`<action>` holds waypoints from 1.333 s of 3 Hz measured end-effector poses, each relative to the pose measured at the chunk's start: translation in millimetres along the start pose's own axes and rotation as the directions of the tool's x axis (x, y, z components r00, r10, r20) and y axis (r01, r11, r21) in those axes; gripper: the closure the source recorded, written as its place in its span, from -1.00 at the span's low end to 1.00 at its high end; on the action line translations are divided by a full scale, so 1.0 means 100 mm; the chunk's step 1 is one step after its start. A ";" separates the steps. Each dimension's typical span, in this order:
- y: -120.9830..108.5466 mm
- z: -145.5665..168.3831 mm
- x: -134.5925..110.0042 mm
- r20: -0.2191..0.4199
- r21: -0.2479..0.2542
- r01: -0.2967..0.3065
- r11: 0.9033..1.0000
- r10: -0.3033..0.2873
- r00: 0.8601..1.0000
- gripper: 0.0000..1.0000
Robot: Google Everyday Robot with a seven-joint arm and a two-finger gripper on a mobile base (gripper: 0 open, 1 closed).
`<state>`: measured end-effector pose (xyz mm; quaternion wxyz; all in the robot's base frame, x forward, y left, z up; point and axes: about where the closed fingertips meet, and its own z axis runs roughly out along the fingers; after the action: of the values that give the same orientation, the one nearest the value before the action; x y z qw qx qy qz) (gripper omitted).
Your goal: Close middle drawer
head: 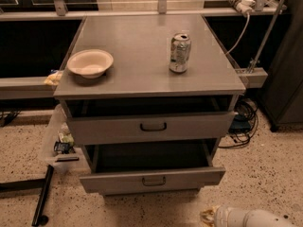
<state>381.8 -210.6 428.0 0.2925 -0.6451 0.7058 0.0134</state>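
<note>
The grey cabinet (142,74) has two drawers showing. The taller upper drawer (189,126) with a bigger black handle is slightly out. Below it the middle drawer (189,178), with a small dark loop handle (154,180), is pulled out farthest and its inside is dark. The lowest drawer is hidden under it. My gripper (209,216) is at the bottom edge on the end of the white arm (251,218). It is low, in front of and to the right of the middle drawer's front, and not touching it.
A cream bowl (90,63) and a soda can (180,52) stand on the cabinet top. A clear plastic bin (59,138) with small items leans at the cabinet's left. A black pole (42,197) lies on the floor. Cables (244,122) lie at the right.
</note>
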 end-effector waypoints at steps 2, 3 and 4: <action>-0.49 0.24 -0.04 -0.028 0.159 0.160 0.974 -0.158 0.987 1.00; -0.76 0.40 -0.08 -0.015 0.213 0.190 0.958 -0.192 0.981 1.00; -1.00 0.57 -0.09 0.003 0.248 0.199 0.948 -0.206 0.979 1.00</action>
<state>496.6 -196.3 420.7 0.3802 -0.6726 0.6277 -0.0950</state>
